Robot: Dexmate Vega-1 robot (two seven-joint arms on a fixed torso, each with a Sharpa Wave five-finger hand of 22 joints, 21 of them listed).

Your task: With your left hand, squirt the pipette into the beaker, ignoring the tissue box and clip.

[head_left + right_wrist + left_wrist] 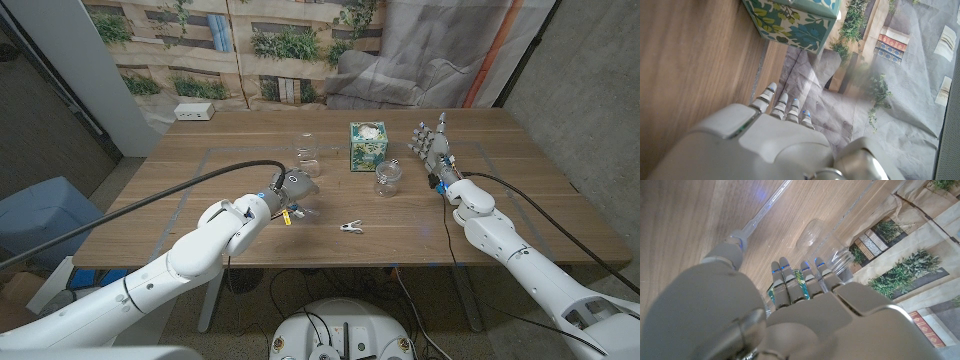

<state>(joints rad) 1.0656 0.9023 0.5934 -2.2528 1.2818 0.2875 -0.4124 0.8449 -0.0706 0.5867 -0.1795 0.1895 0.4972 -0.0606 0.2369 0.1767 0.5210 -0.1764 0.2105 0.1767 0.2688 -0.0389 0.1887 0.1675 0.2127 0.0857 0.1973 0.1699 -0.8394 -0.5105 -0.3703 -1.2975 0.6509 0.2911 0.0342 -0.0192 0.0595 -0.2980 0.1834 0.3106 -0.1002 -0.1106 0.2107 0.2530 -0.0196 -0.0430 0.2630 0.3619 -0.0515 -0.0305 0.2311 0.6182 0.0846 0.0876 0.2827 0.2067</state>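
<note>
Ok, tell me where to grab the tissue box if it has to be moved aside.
Grip the tissue box across two opposite side walls, probably coming from the side of the right hand. It stands upright with flat walls, and the tissue poking from its top makes a top grasp poor.

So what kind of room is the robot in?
It looks like a test room or lab set up for filming, though that's a guess. A printed backdrop of a building with plants hangs behind the wooden table, a grey sheet is draped beside it, and clear beakers stand on the table.
</note>
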